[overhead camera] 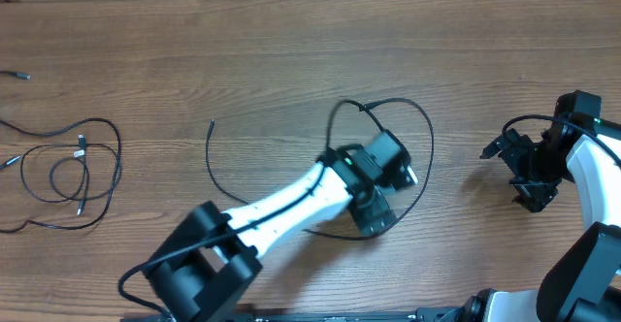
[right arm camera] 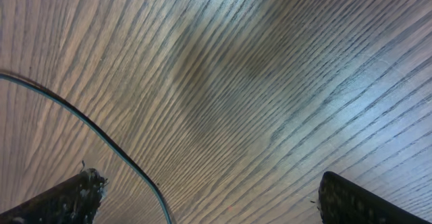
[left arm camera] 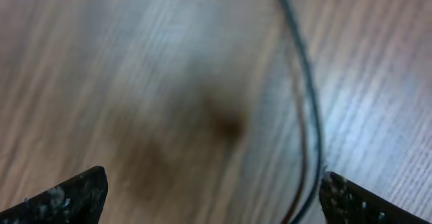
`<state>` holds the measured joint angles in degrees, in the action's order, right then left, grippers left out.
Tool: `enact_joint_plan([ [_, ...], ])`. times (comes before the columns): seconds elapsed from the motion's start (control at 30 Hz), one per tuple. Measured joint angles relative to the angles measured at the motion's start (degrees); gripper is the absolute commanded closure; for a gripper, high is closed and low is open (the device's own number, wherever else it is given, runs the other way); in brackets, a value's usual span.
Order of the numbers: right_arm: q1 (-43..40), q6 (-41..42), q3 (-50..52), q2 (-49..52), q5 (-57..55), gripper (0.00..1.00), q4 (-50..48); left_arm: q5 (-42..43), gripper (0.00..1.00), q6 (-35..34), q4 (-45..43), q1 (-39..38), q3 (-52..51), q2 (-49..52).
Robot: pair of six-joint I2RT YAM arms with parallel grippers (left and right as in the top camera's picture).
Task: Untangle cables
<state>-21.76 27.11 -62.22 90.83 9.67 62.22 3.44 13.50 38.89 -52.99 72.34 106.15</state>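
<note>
A long thin black cable [overhead camera: 430,138] lies in a wide loop in the middle of the table, with one free end [overhead camera: 212,121] to the left. My left gripper [overhead camera: 388,169] hovers low inside that loop, open and empty. In the left wrist view the cable [left arm camera: 312,116] runs down just inside the right finger of the open jaws [left arm camera: 214,183], blurred. A second group of loosely coiled cables [overhead camera: 82,162] with small plugs lies at the far left. My right gripper [overhead camera: 532,181] is open and empty at the right [right arm camera: 209,190], with a thin dark cord [right arm camera: 101,133] near its left finger.
A short loose plug end [overhead camera: 15,74] lies at the far left edge. The right arm's own thicker black wires [overhead camera: 505,133] arch beside its gripper. The wooden table [overhead camera: 291,50] fills all views.
</note>
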Motion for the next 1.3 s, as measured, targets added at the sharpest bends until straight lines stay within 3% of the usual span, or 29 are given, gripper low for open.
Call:
enact_joint_plan([
  [0.3, 0.00, -0.17, 0.00, 0.00, 0.02, 0.00, 0.04, -4.42, 0.00, 4.46, 0.04, -7.13, 0.00, 1.42],
  [0.67, 0.00, -0.20, 0.00, 0.00, 0.00, 0.00, 0.28, -9.16, 0.02, 9.44, -3.78, -8.26, 0.00, 6.19],
  [0.8, 0.00, -0.20, 0.00, 0.00, 0.02, 0.00, 0.31, -10.51, 0.22, 9.79, -4.07, -8.83, 0.02, 6.49],
  [1.03, 0.00, -0.39, 0.00, 0.00, 0.00, 0.00, 0.31, -12.07, 0.75, 10.51, -4.48, -8.92, 0.02, 7.10],
  [1.3, 0.00, -1.11, 0.00, 0.00, 0.00, 0.00, 0.35, -14.91, 0.87, 6.84, -5.33, -8.90, 0.02, 7.26],
])
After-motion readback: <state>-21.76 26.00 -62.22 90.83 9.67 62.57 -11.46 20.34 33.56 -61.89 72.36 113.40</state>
